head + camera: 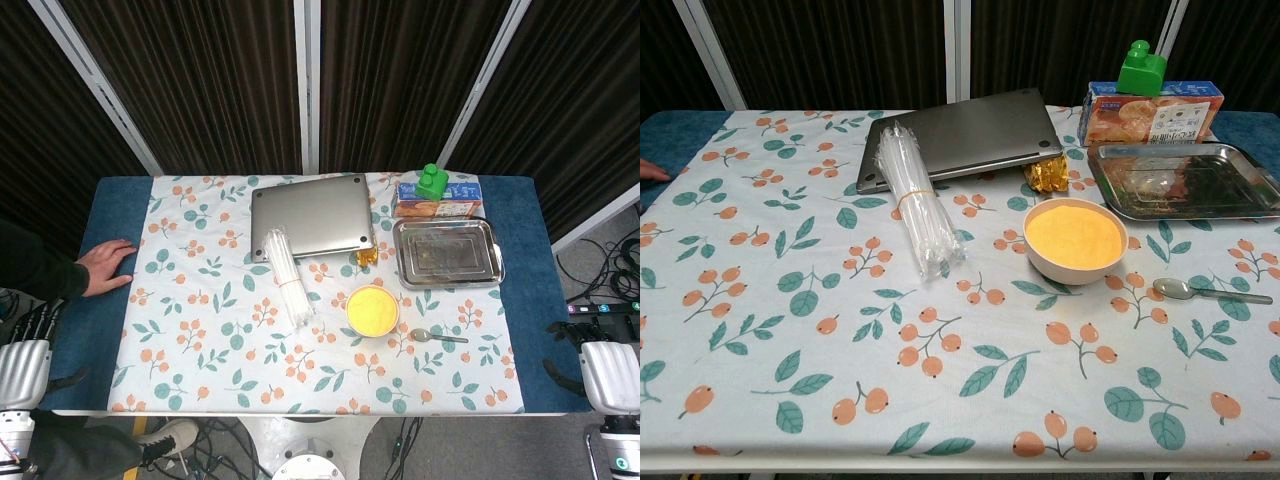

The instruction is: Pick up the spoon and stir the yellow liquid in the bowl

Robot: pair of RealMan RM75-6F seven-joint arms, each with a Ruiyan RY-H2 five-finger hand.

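Spoon [1208,292] lies flat right of the bowl [1076,240], so the right hand [608,372], its fingers partly open and holding nothing visible, should pinch the thin handle from above.

Printed text is seen only on the orange and blue carton [1152,112] at the upper right of the chest view, under a green block [1141,68]. The characters are too small to be read.
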